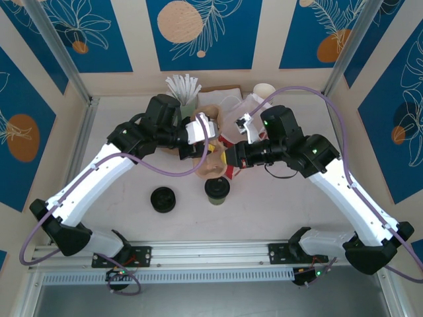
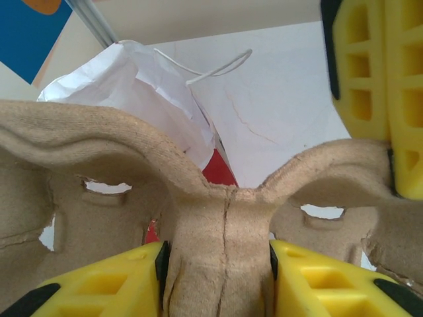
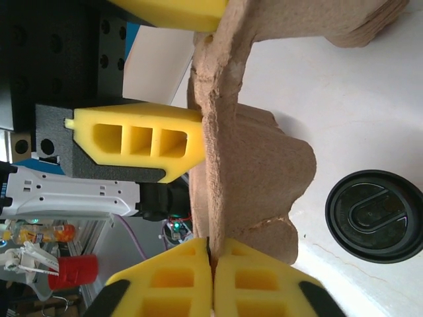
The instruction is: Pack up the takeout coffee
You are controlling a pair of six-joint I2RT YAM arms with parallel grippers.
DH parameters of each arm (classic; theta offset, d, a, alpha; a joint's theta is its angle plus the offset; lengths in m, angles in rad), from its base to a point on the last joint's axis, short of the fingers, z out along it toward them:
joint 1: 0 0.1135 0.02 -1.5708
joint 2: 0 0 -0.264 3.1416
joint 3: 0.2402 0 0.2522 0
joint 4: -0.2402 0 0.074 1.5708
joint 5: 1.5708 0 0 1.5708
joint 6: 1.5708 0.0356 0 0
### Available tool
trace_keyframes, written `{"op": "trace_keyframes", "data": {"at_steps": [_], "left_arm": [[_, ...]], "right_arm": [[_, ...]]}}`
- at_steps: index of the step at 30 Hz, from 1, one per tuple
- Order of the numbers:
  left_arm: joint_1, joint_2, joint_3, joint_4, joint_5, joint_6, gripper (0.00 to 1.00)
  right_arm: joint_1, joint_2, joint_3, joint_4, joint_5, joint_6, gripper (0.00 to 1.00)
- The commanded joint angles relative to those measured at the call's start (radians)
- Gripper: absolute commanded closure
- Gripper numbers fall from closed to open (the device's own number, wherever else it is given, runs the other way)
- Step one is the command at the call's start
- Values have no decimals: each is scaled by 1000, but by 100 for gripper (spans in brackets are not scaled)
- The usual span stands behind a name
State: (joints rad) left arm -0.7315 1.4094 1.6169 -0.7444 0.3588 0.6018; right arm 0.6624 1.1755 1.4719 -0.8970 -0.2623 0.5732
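The takeout coffee (image 1: 217, 191), a short olive-green cup with a black lid, stands on the table just in front of a brown pulp cup carrier (image 1: 213, 165). Both arms meet at that carrier. My left gripper (image 1: 205, 146) is closing on the carrier's middle ridge (image 2: 218, 224), with its yellow pads (image 2: 281, 277) on both sides. My right gripper (image 3: 213, 277) pinches the carrier's thin edge (image 3: 218, 198) from the other side. The carrier (image 3: 264, 165) is held off the table. The red-and-white paper bag (image 2: 132, 86) lies right behind it.
A loose black lid (image 1: 163, 199) lies left of the coffee. A round black lid (image 3: 377, 214) shows on the table; I cannot tell if a cup is under it. Straws (image 1: 184, 87) and white cups (image 1: 264, 92) stand at the back. Walls close in on three sides.
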Motion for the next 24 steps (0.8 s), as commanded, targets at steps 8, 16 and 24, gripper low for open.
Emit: {"op": "trace_keyframes", "data": {"at_steps": [8, 16, 24], "left_arm": [[-6, 14, 60, 44, 11, -46, 61], [-5, 60, 113, 63, -6, -81, 63], [-4, 87, 143, 102, 10, -115, 63]], "right_arm": [[-132, -129, -2, -62, 107, 34, 59], [-347, -136, -61, -113, 277, 141, 49], [-402, 35, -8, -80, 315, 145, 40]]}}
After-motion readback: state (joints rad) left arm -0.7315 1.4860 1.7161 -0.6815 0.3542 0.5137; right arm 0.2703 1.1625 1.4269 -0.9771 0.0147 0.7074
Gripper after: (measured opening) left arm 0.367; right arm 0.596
